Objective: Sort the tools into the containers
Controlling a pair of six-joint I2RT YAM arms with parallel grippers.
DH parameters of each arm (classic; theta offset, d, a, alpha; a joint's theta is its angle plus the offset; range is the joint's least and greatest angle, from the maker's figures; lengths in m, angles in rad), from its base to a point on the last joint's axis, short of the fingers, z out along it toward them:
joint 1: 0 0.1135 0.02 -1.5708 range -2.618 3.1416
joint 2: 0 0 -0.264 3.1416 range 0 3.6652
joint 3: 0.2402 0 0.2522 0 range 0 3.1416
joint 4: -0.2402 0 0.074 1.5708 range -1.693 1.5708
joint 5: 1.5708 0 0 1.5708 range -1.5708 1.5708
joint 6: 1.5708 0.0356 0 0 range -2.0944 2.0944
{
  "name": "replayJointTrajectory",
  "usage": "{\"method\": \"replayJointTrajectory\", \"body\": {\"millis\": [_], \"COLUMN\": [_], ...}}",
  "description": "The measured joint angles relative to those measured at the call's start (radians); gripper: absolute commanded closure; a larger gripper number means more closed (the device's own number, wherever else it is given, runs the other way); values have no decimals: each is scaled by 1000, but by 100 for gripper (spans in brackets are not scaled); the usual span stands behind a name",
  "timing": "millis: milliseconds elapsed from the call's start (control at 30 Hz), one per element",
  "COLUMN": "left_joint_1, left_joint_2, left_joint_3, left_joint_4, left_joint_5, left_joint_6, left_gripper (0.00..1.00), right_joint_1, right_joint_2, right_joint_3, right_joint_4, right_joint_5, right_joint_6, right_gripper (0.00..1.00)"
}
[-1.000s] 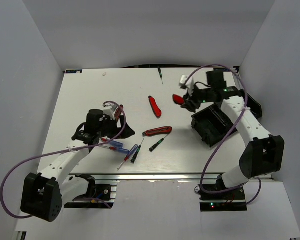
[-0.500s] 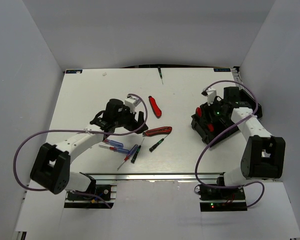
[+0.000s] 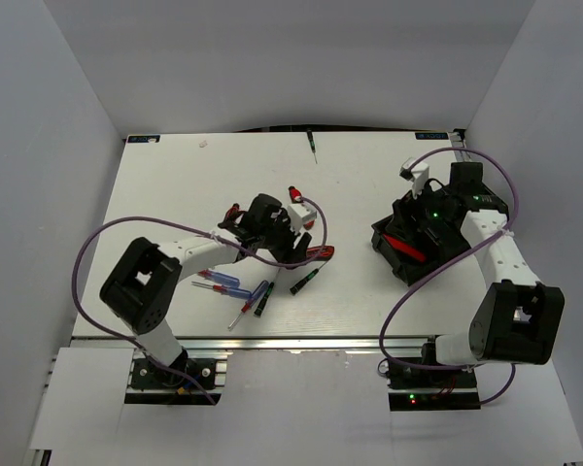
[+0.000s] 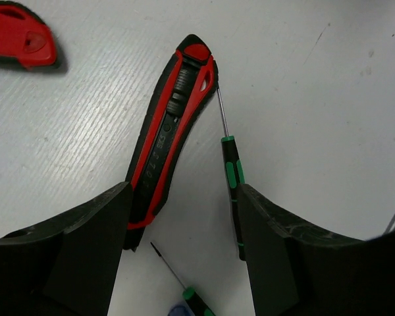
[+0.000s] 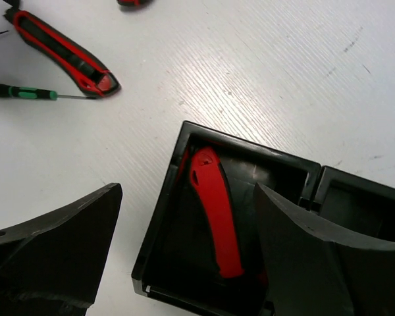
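My left gripper (image 3: 288, 240) is open and empty, low over the table's middle. In the left wrist view its fingers (image 4: 92, 250) straddle the near end of a red-and-black knife (image 4: 171, 131) and a black-green screwdriver (image 4: 232, 174). A second knife (image 4: 20, 36) lies beyond. My right gripper (image 5: 184, 250) is open and empty above a black bin (image 5: 178, 151). A red knife (image 5: 217, 210) lies inside that bin. The second bin (image 5: 362, 204) adjoins it on the right. In the top view the bin (image 3: 408, 272) sits at the right.
Blue-and-red screwdrivers (image 3: 225, 282) and another black-green one (image 3: 262, 301) lie near the front, left of centre. One screwdriver (image 3: 312, 146) lies at the far back edge. White walls enclose the table on three sides.
My right gripper carried a red knife to the bin and let it go there. My left arm swung right, over the middle knife.
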Motion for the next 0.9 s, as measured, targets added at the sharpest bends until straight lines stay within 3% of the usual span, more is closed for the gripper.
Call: {"method": "replayJointTrajectory", "body": {"millis": [200,400,900], "left_joint_1": [-53,-74,-74], "left_joint_2": [81,154,231], "left_joint_3": [54,89,150], "left_joint_4": [-23,-30,-31], "left_joint_5": [-64,-144,-254], "left_joint_6": [97,159,129], "left_gripper": [25,33,81], "right_joint_1": [-2,-2,-2], "right_joint_2": [-6,-6,-6], "right_joint_3": [0,0,1], "right_joint_4": [-21,-22,-55], "right_joint_5": [-70,-112,-194], "right_joint_6": [-15,-14,-35], "right_gripper": [11,11,11]}}
